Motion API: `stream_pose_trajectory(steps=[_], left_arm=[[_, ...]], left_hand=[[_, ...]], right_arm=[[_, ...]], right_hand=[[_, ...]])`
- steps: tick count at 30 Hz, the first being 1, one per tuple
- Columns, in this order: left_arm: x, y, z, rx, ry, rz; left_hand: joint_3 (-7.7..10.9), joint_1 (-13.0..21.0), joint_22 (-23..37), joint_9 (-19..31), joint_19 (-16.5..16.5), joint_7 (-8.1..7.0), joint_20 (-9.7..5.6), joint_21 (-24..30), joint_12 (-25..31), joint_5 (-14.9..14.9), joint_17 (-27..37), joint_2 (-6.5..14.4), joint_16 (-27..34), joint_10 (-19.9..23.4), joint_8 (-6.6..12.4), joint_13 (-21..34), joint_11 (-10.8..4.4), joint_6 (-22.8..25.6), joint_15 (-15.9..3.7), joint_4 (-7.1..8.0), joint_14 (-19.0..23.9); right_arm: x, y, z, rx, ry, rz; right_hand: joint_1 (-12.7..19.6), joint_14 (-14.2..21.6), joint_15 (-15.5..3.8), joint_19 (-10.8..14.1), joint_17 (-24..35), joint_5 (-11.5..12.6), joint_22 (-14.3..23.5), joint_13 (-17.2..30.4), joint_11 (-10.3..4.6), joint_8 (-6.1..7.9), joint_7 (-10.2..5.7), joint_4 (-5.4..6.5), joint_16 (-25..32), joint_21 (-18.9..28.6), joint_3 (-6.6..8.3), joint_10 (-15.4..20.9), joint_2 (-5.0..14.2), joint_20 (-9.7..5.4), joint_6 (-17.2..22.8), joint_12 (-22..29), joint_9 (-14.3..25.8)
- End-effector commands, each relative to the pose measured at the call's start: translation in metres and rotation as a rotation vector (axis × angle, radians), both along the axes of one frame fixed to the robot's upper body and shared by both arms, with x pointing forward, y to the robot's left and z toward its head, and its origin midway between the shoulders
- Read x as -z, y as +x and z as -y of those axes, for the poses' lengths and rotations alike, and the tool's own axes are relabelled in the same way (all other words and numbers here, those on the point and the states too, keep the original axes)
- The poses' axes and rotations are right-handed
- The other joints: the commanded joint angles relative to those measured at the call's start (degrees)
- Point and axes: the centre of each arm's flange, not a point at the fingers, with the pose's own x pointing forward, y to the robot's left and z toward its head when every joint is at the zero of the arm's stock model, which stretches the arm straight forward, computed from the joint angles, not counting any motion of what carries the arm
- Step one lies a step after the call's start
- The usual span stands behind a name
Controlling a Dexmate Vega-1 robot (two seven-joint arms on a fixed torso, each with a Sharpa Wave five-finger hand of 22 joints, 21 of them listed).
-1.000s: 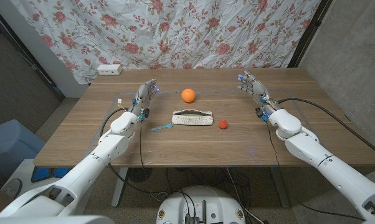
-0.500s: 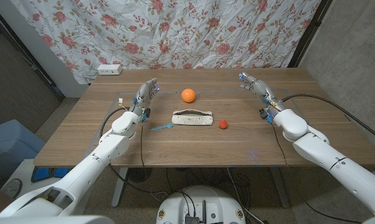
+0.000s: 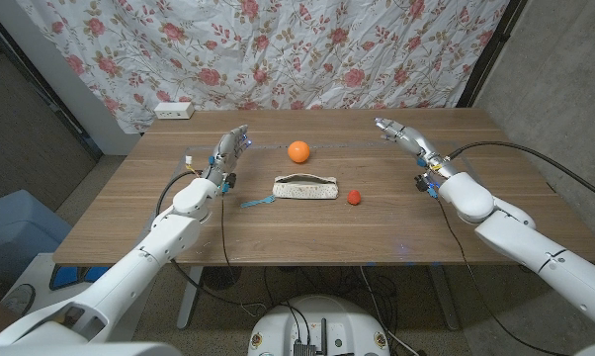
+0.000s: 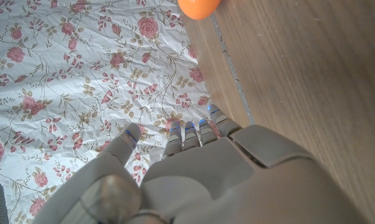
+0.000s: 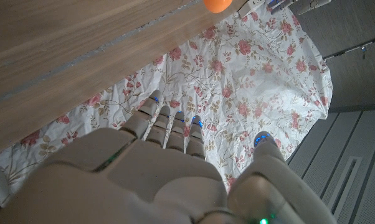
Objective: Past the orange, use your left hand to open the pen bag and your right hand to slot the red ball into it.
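A light-brown wooden table (image 3: 307, 237) with a straight grain spreads under and between the left hand (image 3: 233, 143) and the right hand (image 3: 401, 133), and a white cloth backdrop printed with pink roses (image 3: 327, 49) hangs beyond both hands' fingertips, behind the far table edge. A white rectangular power strip (image 3: 174, 110) lies at the far edge, beyond the left hand and to its outer side. A small slender light-blue object (image 3: 258, 202) lies on the wood nearer than the left hand, towards the table's middle
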Motion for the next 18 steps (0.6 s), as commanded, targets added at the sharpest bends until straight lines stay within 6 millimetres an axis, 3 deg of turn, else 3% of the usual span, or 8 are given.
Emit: stream_pose_trajectory(steps=[1, 12, 18], left_arm=[[0.002, -0.004, -0.008, 0.012, -0.008, -0.002], [0.005, -0.009, -0.015, -0.006, -0.020, -0.017], [0.007, -0.009, -0.013, -0.015, -0.030, -0.017]], left_hand=[[0.08, -0.11, 0.09, 0.22, -0.36, 0.15, -0.05, -0.01, 0.53, 0.20, 0.08, 2.96, -0.02, 0.65, 0.27, 0.15, 0.08, 0.85, -0.14, -0.48, 0.23], [0.20, -0.29, 0.09, 0.21, -0.42, 0.10, -0.25, -0.02, 0.36, 0.15, 0.12, 2.90, -0.04, 0.58, 0.17, 0.16, -0.27, 0.98, -0.41, -0.64, 0.28], [0.25, -0.41, 0.09, 0.21, -0.45, 0.00, -0.31, -0.02, 0.30, 0.13, 0.14, 2.88, -0.07, 0.58, 0.11, 0.16, -0.28, 1.01, -0.51, -0.70, 0.26]], right_arm=[[-0.001, -0.013, -0.007, 0.052, -0.168, 0.039], [-0.004, -0.022, -0.003, 0.101, -0.354, 0.042], [-0.006, -0.023, -0.007, 0.174, -0.501, 0.040]], right_hand=[[1.03, -0.54, 0.11, -0.55, -0.11, -0.31, 0.21, 0.12, -0.06, -0.08, 0.00, -0.81, -0.14, 0.00, 0.07, -1.01, 0.10, 0.01, -0.78, -0.05, 0.18], [1.63, -2.04, 0.50, -1.67, -0.66, -0.52, 0.21, 0.08, -0.28, 0.30, -0.34, -1.96, -0.35, -0.08, 0.04, -2.93, -0.45, 0.17, -1.22, -0.08, 0.23], [3.21, -3.35, 0.85, -2.37, -1.28, -0.76, 0.22, 0.08, 0.05, 0.27, -0.76, -3.63, -0.36, 0.04, 0.51, -4.73, -0.81, 0.68, -3.01, 0.01, 0.31]])
